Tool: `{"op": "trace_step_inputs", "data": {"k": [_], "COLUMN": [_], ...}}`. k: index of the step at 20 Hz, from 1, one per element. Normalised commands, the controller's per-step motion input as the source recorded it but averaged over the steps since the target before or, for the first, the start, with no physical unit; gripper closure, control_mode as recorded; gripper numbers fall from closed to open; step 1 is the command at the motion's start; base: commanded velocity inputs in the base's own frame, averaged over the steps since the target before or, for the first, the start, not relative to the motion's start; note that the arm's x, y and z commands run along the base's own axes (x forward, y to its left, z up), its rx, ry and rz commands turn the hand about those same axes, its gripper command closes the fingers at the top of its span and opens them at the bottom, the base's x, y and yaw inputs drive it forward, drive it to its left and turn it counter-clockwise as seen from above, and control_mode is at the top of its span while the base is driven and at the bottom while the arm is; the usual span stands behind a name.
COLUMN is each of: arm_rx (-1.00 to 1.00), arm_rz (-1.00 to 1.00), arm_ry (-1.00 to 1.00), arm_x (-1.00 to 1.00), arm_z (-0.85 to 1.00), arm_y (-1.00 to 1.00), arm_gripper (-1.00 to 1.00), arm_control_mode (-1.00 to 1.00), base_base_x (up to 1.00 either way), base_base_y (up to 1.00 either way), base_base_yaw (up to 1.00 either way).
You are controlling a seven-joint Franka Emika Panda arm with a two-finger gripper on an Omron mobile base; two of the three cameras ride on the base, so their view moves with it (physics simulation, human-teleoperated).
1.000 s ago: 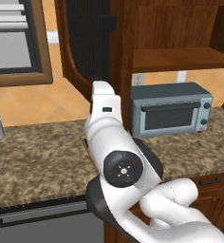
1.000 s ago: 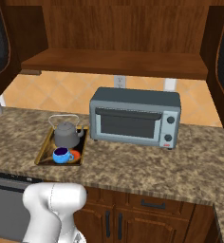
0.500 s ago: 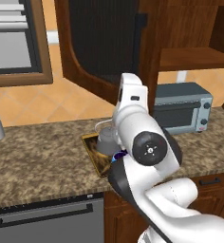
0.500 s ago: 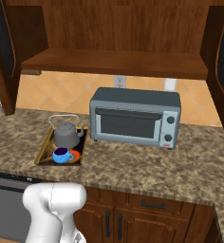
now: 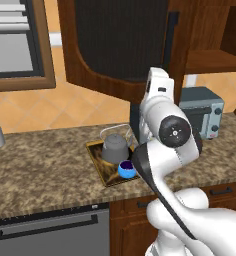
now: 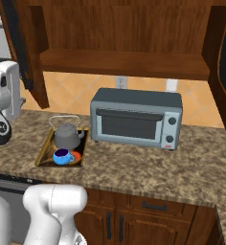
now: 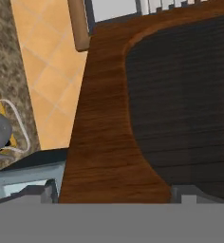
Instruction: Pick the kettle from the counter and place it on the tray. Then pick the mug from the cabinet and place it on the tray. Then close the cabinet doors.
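Kettle point(image 5: 114, 148) and mug point(image 5: 125, 169) are sitting on the tray point(image 5: 96, 155) on the table point(image 5: 35, 165). End effector point(image 7: 113, 194) is released, empty, facing the left door point(image 5: 120, 45). Advice: keep both tips flat against the wooden frame, push in one steady arc.

Speckled granite counter point(image 6: 148, 170), patterned tray point(image 6: 45, 150) on it bearing grey kettle point(image 6: 67, 136) and blue mug point(image 6: 61, 156), toaster oven point(image 6: 136, 118) just beside the tray
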Motion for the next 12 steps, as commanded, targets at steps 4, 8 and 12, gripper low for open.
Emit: {"op": "trace_step_inputs", "data": {"k": [4, 8, 12], "arm_rx": [0.00, 0.04, 0.03], "arm_rz": [-0.04, 0.00, 0.00], "arm_ry": [0.02, 0.13, 0.16], "arm_x": [0.78, 0.95, 1.00], "arm_z": [0.00, 0.00, 0.00], "arm_y": [-0.52, -0.40, -0.34], "arm_gripper": [-1.00, -1.00, -1.00], "arm_control_mode": [-1.00, -1.00, -1.00], "base_base_x": [0.00, 0.00, 0.00], "base_base_y": [0.00, 0.00, 0.00], "base_base_yaw": [0.00, 0.00, 0.00]}}
